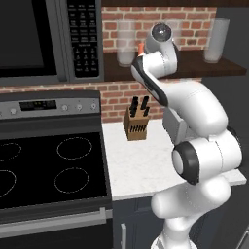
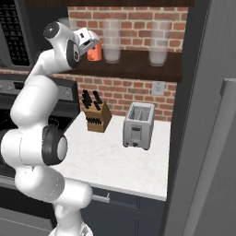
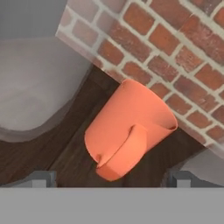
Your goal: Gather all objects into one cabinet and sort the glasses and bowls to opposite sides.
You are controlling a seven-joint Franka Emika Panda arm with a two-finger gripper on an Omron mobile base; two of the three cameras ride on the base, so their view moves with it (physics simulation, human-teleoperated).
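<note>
Shelf (image 2: 138,69) of dark wood under the brick wall carries the orange cup (image 3: 131,131), parked between two big frosted jars. Tool (image 3: 111,180) sits wide open, empty, tips either side of it. Looks light, rigid and slick; I'd pinch the body, not the handle.

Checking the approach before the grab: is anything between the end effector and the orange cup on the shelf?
Nothing visible blocks it. In the hand view the orange cup sits straight ahead of the end effector, handle toward it, with open dark shelf between. The frosted glass jars stand to either side, not in the path.
</note>
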